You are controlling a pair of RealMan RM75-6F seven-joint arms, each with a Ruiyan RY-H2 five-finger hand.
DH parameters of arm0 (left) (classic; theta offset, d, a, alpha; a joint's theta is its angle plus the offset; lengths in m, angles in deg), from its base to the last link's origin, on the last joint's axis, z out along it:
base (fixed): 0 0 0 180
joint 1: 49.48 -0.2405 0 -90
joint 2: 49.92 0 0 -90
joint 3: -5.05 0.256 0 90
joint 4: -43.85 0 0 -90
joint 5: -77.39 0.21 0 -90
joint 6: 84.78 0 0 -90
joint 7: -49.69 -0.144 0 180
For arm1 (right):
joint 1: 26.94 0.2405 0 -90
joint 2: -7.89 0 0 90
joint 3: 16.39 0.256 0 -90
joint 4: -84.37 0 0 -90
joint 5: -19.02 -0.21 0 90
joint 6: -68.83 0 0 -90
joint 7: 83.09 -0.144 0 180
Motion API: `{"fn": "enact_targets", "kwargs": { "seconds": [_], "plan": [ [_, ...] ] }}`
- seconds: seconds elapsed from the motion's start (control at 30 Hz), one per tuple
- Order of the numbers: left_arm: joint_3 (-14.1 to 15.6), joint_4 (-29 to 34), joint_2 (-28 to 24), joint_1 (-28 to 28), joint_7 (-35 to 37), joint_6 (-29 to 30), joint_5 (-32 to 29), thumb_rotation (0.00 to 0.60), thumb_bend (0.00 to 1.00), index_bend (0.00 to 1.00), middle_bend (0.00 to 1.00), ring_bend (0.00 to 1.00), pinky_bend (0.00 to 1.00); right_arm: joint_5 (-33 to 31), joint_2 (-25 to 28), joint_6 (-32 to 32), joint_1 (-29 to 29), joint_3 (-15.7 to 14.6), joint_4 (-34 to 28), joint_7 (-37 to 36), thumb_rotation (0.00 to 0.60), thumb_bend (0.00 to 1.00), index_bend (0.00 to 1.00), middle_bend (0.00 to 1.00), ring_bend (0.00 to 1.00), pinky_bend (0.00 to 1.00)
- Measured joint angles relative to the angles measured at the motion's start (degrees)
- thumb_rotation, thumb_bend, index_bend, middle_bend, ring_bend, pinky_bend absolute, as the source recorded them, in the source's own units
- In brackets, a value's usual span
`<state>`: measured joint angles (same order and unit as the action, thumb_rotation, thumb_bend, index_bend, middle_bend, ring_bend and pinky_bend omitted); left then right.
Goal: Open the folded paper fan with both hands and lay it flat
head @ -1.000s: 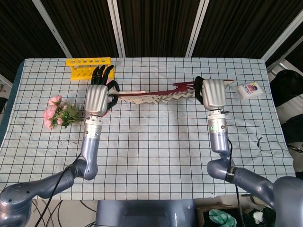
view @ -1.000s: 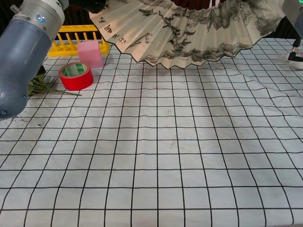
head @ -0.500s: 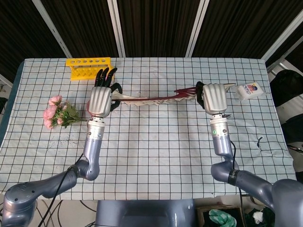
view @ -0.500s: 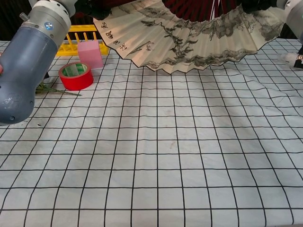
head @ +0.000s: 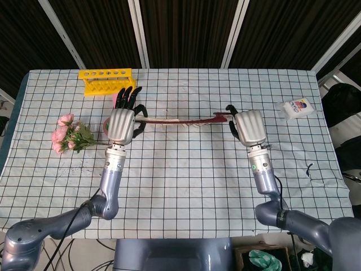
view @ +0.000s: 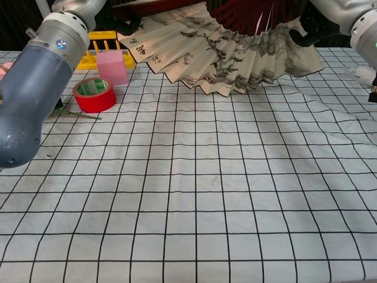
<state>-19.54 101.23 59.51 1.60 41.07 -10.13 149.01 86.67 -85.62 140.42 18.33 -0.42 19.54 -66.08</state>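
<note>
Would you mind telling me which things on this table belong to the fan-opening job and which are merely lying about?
Belonging to the job:
paper fan, spread open
left hand, holding one end of it
right hand, holding the other end

Lying about:
yellow rack
pink block
red tape roll
pink flower bunch
white bottle

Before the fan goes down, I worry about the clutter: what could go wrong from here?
The open paper fan hangs tilted between the left hand and right hand; its lower pleats may crumple if they touch the cloth first. Its left edge sits near the pink block and red tape roll, so it might land on them, not flat.
</note>
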Motion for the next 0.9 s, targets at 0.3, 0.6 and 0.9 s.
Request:
{"fn": "enact_targets", "kwargs": {
  "seconds": [0.3,0.6,0.9],
  "plan": [
    [1.28,1.78,-0.05,-1.04,-0.17,0.59,0.27,0.600,0.45,0.74,0.10,0.00,0.00,-1.50,1.89,-0.42,-1.68,-1.53,-6.74,10.52,0.600,0.06,0.00,0.32,0.44,0.51],
    [4.24,5.85,-1.81,-3.80,-1.12,1.22,1.11,0.600,0.45,0.74,0.10,0.00,0.00,-2.84,5.50,0.30,-4.69,-2.59,-13.38,14.56,0.600,0.06,0.00,0.32,0.43,0.48],
    [10.03,11.13,-5.41,-9.31,-2.58,1.79,2.43,0.600,0.42,0.72,0.10,0.00,0.00,-1.82,9.85,1.30,-7.76,-3.70,-17.97,13.22,0.600,0.06,0.00,0.29,0.41,0.45]
  ]
}}
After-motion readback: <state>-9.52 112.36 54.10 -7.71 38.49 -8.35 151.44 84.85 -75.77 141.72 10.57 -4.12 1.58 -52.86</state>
